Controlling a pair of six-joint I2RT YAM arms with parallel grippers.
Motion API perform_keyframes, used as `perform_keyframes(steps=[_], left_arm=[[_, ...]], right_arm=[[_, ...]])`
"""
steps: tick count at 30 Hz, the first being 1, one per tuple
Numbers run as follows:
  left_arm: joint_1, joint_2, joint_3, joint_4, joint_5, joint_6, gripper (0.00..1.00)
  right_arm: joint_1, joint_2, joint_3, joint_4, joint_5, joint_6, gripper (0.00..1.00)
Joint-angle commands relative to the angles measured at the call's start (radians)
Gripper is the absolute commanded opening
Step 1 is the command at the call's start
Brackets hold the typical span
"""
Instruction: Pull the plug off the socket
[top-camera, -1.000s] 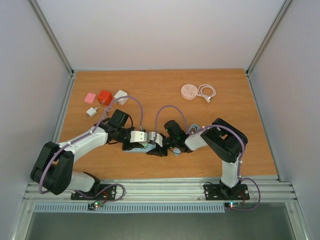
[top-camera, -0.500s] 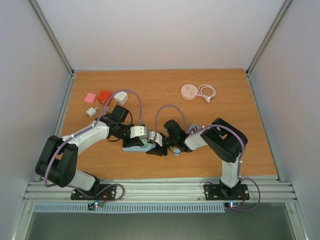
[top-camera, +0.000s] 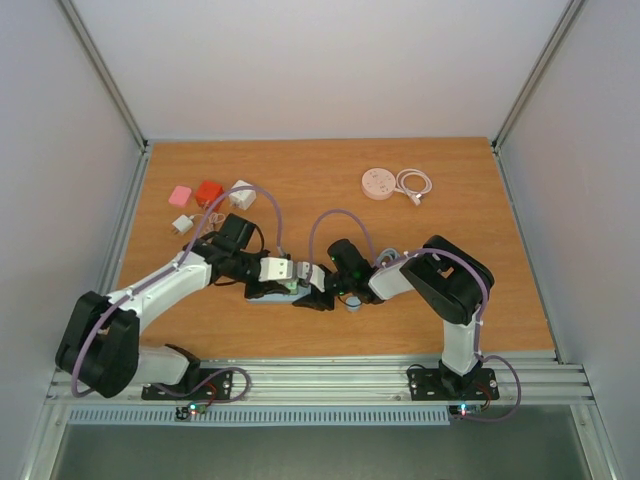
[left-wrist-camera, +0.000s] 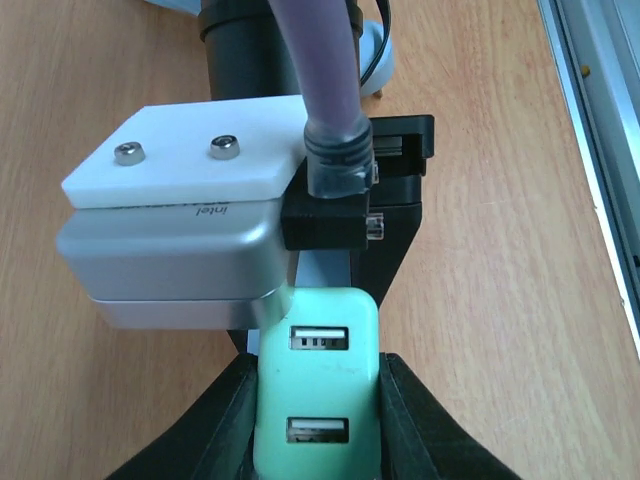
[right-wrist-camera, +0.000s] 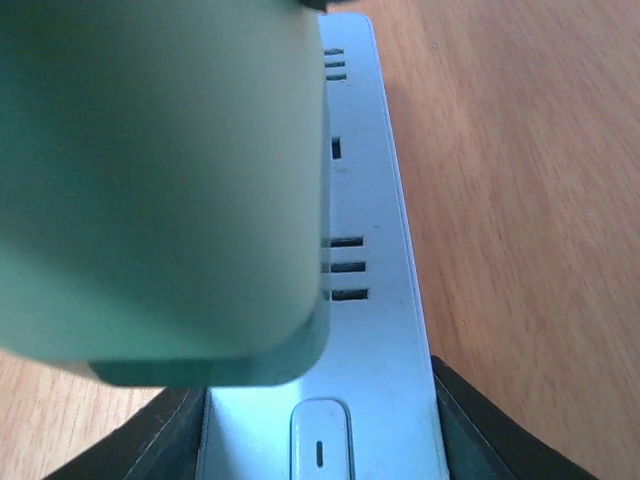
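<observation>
**A:** Step in hand?

**B:** The pull itself, by my reading. The left arm (top-camera: 160, 285) reached in low from the left across the table (top-camera: 330, 180), elbow out and forearm nearly level. The left gripper (top-camera: 293, 283) was narrowed onto the plug (left-wrist-camera: 318, 390), with a finger (left-wrist-camera: 228, 425) pressed against each side of its green body. The USB face pointed up at the wrist camera.

**A:** Where did the plug sit?

**B:** At mid-table, near the front edge, directly over the strip (right-wrist-camera: 375, 300). In the right wrist view it was a large blur above the strip's left half, and the slots beside it were bare. I could not tell whether its pins had cleared the socket.

**A:** And the right side?

**B:** The right gripper (right-wrist-camera: 320, 445) was closed partway across the strip at its switch end, a finger against each long edge, so I took it to be holding the strip down. The right arm (top-camera: 450, 285) was folded tight, with its forearm running leftward and low. The two wrists almost met nose to nose over the strip.

**A:** What did the next move call for?

**B:** A straight lift by the left gripper along the pin axis, without rocking. The right would need to keep the strip flat on the table, or it could ride up with the plug.
</observation>
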Motion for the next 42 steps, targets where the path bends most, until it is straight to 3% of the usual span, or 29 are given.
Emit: perform_keyframes(steps=[1, 9, 21, 26, 37, 42], left_arm=[[-0.007, -0.012, 0.006, 0.03, 0.025, 0.036, 0.13], [0.1, 0.014, 0.038, -0.067, 0.042, 0.051, 0.13], [0.602, 0.22, 0.215, -0.346, 0.22, 0.058, 0.14], [0.725, 0.272, 0.21, -0.362, 0.232, 0.066, 0.14], [0.878, 0.403, 0.213, -0.338, 0.202, 0.017, 0.16], [0.911, 0.446, 0.236, -0.324, 0.198, -0.027, 0.22]], right_arm=[[-0.008, 0.049, -0.008, -0.078, 0.091, 0.008, 0.09], [-0.008, 0.041, -0.009, -0.084, 0.091, 0.01, 0.1], [-0.008, 0.032, -0.007, -0.095, 0.096, 0.02, 0.25], [-0.008, 0.022, 0.002, -0.118, 0.085, 0.037, 0.32], [-0.008, 0.002, 0.005, -0.136, 0.08, 0.047, 0.62], [-0.007, -0.018, 0.005, -0.143, 0.069, 0.048, 0.73]])
